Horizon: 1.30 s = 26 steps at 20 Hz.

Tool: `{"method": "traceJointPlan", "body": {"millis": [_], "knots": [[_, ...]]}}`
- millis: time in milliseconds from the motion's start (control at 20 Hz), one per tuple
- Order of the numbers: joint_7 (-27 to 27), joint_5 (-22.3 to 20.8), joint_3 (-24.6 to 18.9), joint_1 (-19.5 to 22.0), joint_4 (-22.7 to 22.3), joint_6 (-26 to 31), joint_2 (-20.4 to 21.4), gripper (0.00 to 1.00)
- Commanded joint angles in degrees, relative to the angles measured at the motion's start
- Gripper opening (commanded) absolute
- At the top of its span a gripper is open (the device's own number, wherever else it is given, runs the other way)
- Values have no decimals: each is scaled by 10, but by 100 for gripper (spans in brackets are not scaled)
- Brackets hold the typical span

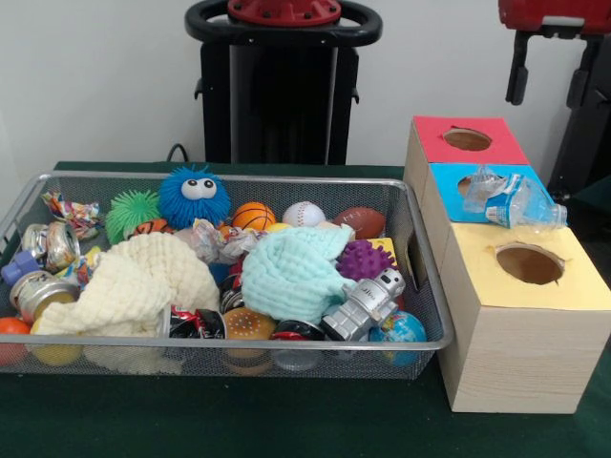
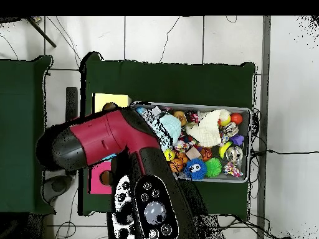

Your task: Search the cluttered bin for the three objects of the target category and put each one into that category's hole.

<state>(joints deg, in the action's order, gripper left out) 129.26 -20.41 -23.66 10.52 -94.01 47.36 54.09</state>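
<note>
The crumpled clear plastic bottle [image 1: 511, 200] lies across the hole of the blue box [image 1: 444, 191], not yet dropped in, and we judge it light, springy and slippery, best pinched at its stiffer neck, and the gripper is open and empty.

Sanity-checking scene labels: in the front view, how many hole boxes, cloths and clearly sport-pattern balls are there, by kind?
Hole boxes: 3 (red box, blue box, yellow box)
Cloths: 2 (cream cloth, mint cloth)
Sport-pattern balls: 3 (basketball, baseball, football)
Total: 8
</note>
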Motion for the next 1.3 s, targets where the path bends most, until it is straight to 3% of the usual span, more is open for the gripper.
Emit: {"method": "traceJointPlan", "body": {"millis": [50, 550, 1300], "knots": [[-96, -14, -30, 12, 59, 72, -47, 100], [-93, -32, -20, 12, 86, 45, -100, 100], [-87, -50, -18, 26, 71, -27, -134, 100]]}}
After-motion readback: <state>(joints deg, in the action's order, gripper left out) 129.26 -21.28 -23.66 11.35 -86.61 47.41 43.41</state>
